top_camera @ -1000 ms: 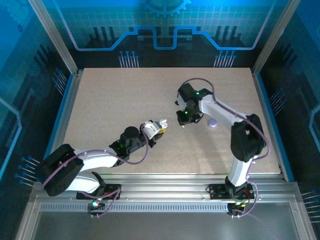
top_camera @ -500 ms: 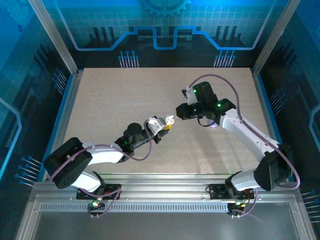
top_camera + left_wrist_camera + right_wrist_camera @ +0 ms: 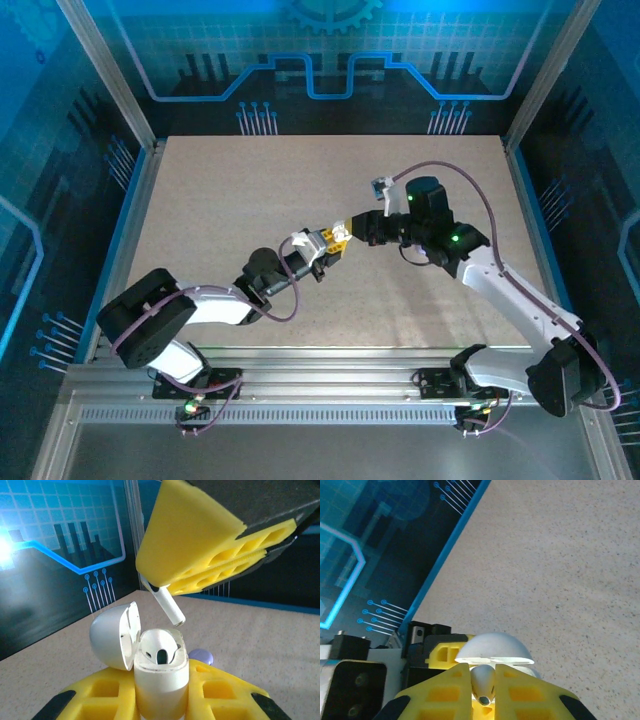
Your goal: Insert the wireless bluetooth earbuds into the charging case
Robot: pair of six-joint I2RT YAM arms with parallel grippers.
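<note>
The speckled beige bench [image 3: 220,200] spreads under both arms. The left arm [image 3: 190,310] comes in from 7 o'clock and the right arm [image 3: 500,285] from 5 o'clock, and they meet nose to nose just right of the bench's middle.

The left pincer [image 3: 328,246] lies at 8 o'clock of the right pincer [image 3: 355,227], and the two sets of yellow fingers are almost touching. The left pincer is clamped on the charging case [image 3: 161,667], which stands upright between its fingers. The case's domed lid [image 3: 112,635] is swung open toward 9 o'clock, and the mouth of the case faces up with one white earbud already seated inside.

The right pincer is closed on a white earbud [image 3: 168,605]. It grips the bud end, so the stem slants out from under the yellow fingers [image 3: 200,550] toward 5 o'clock. The stem's tip hangs just above the case's rim at 12 o'clock. Whether it touches the rim cannot be told. In the right wrist view the bud's head sits pinched between the two yellow fingers, with the white lid just beyond it at 12 o'clock.

A small pale purple rounded object [image 3: 201,656] rests on the bench behind the case, at its 2 o'clock.
</note>
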